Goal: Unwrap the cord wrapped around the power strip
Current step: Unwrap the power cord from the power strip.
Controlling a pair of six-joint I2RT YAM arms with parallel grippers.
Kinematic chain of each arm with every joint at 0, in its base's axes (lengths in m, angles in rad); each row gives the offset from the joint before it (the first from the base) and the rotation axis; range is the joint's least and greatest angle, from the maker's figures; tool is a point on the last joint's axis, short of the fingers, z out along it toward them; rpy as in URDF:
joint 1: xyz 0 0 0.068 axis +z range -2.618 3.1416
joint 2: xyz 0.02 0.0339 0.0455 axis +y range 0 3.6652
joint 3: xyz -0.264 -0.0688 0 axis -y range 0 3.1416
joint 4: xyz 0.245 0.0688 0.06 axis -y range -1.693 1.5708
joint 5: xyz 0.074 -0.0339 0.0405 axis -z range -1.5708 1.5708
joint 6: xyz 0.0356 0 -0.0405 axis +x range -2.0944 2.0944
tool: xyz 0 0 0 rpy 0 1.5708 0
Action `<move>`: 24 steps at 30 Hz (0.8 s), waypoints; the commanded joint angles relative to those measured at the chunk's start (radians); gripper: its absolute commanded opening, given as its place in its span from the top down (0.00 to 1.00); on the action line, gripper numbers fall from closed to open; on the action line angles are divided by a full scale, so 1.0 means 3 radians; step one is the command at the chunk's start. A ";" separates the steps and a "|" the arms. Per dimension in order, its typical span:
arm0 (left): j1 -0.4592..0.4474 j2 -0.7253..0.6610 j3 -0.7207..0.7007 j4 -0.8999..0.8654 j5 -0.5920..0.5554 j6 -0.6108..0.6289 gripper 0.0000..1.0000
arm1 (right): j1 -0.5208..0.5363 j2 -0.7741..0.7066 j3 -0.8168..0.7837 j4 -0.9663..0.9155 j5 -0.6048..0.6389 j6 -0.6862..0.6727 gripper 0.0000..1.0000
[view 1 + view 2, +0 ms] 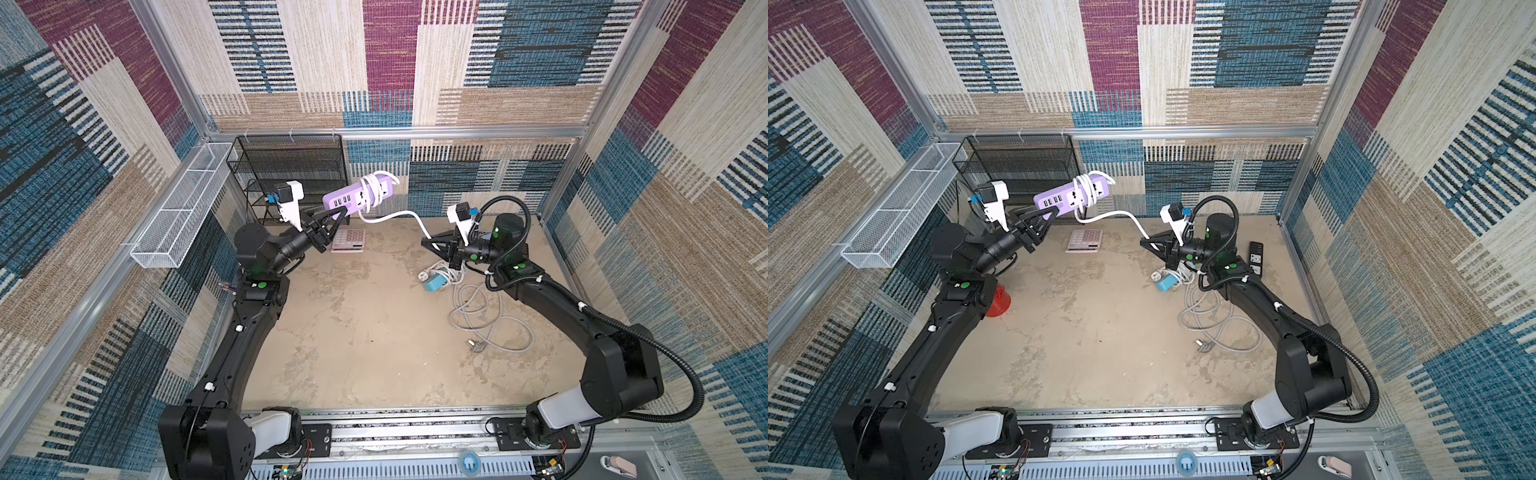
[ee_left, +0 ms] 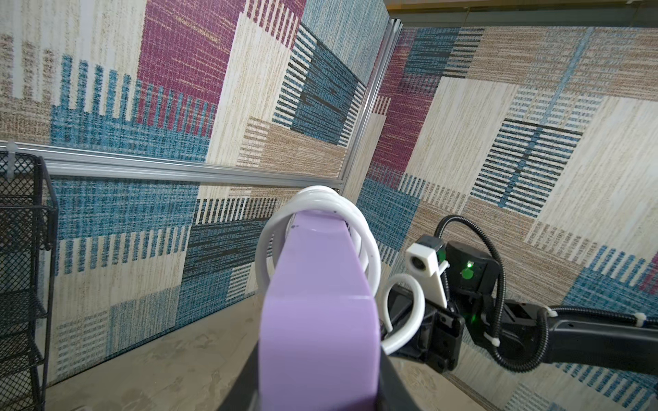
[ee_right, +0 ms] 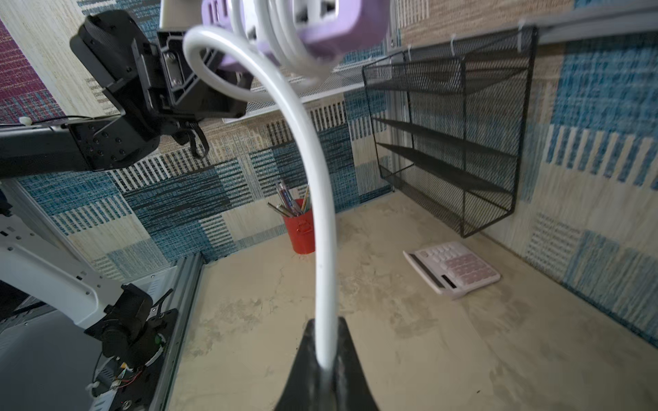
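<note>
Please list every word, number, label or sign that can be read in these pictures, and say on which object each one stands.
No text can be read in any view.
calculator: key markings, too small and blurred to read.
red cup: a small mark on its side, not legible.
purple power strip and white cord: no print shows.

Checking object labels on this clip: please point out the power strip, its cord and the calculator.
power strip point(image 1: 348, 199): in a top view, on its purple socket face.
cord point(image 3: 324, 249): in the right wrist view, on the free span off the strip.
calculator point(image 1: 1084, 239): in a top view, on its keypad.
</note>
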 commanded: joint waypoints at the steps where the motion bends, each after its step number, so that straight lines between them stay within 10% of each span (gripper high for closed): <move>1: 0.0001 0.0043 0.0004 0.0560 0.0144 -0.0282 1.00 | 0.0061 0.0120 -0.0112 0.0261 0.0012 0.0134 1.00; 14: -0.0241 0.0407 0.0246 0.1248 0.0871 -0.1016 1.00 | 0.0119 0.1236 0.0456 0.0722 0.0150 0.0544 1.00; 24: -0.0703 0.0475 0.0275 0.0588 0.0988 -0.0453 1.00 | -0.0131 0.1759 0.1555 0.0601 0.0093 0.0752 1.00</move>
